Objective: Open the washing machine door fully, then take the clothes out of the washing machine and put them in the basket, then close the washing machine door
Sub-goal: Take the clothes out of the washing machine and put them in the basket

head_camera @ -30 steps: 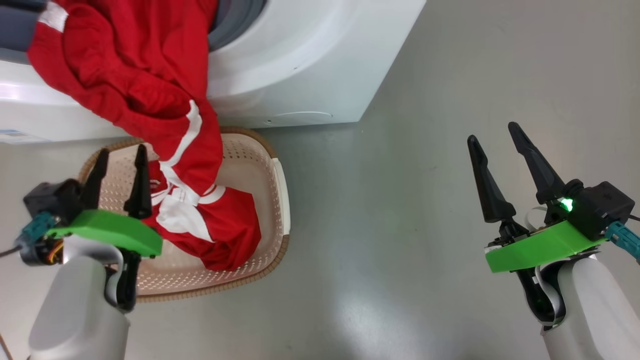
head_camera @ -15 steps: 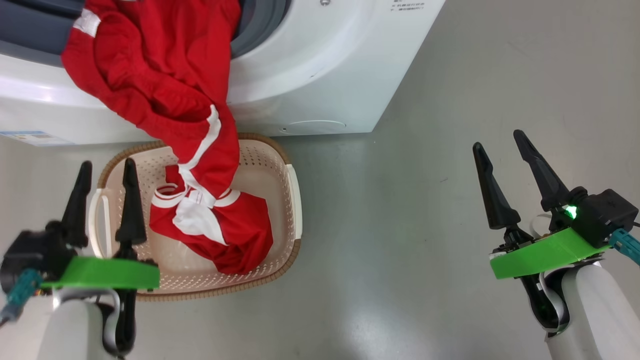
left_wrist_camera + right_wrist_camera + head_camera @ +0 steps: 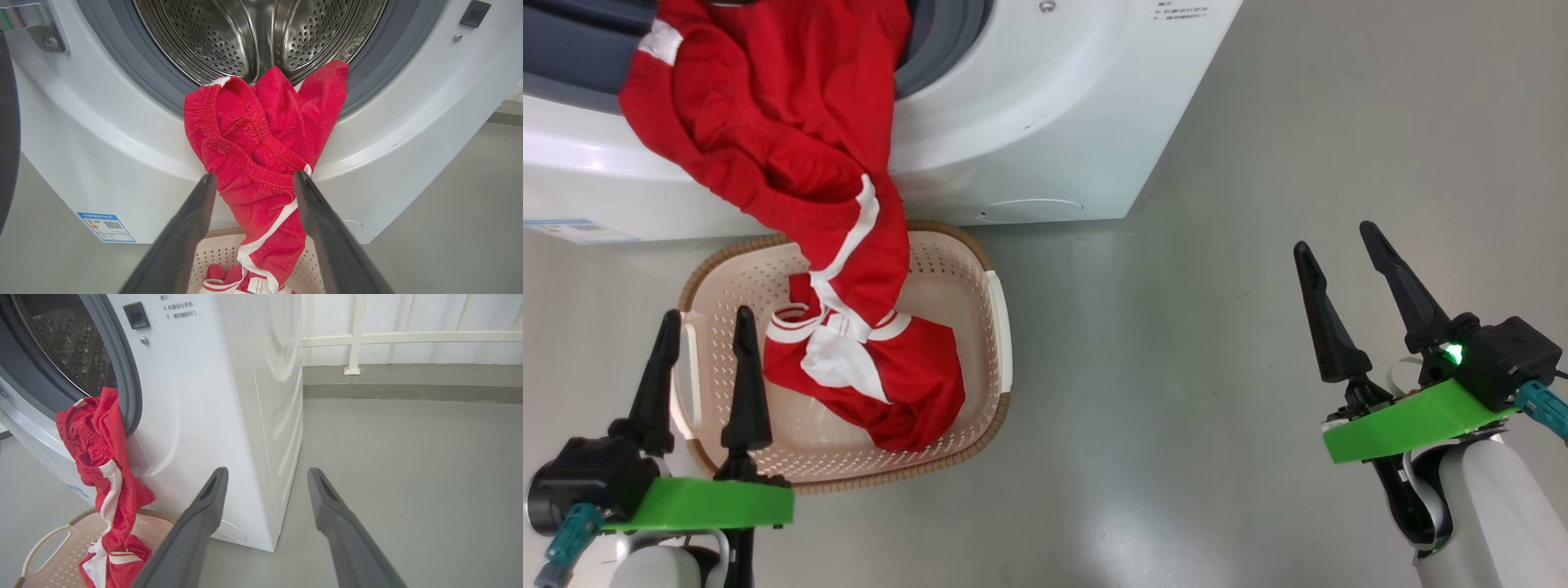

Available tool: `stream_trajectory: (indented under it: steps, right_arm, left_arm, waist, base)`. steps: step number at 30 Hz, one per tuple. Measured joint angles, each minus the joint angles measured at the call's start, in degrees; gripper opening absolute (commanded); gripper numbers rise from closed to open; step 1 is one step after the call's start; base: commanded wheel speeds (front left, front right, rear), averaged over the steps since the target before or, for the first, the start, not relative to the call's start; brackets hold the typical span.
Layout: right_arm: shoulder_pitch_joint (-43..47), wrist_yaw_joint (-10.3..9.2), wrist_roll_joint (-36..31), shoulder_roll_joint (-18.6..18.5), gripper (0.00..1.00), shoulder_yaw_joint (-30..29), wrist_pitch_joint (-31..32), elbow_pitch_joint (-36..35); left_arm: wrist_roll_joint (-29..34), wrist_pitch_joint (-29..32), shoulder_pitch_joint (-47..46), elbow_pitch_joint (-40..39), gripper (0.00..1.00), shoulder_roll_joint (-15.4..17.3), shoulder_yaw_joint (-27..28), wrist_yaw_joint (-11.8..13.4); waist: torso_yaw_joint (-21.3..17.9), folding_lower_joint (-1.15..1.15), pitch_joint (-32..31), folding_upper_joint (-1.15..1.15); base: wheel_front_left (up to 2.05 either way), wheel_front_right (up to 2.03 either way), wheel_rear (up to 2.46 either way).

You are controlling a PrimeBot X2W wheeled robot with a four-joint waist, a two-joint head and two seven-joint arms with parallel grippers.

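Fingers on the left gripper (image 3: 707,314) are spread apart with nothing pinched between them. They hover over the near left edge of the basket (image 3: 992,408), just beside the bunched end of the clothes (image 3: 792,122). Right gripper (image 3: 1333,237) is splayed open too and holding nothing, well off to the right above bare grey floor (image 3: 1217,327), so loads of open room on that side

Clothes are half out: the red fabric hangs from the drum (image 3: 261,36), over the grey rubber ring (image 3: 122,61) and down the white front of the washing machine (image 3: 1029,122), with the lower end piled in the basket. You can see a gathered elastic waistband and white stripes. Basket is cream perforated plastic with a brown woven-look rim and sits right up against the machine's base

Steel drum is shiny, dotted with holes and ribbed. Dark curved strip at the far left of the left wrist view is probably the washing machine door (image 3: 7,143) swung open, but too little of it shows to be sure. Machine's right side panel is ridged, with open floor running back to a pale railing (image 3: 355,335)
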Motion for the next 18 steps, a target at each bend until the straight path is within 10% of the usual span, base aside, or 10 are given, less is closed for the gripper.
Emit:
stream_trajectory:
  steps: [18]
  right_arm:
    - [-0.12,0.0,0.0,0.37,1.0,1.67,-0.01,0.11]
  left_arm:
    - [-2.08,0.0,-17.54,16.28,1.0,2.81,-5.42,0.0]
  waist:
    - [-1.08,0.0,0.93,0.0]
  base:
    - [0.0,0.0,0.0]
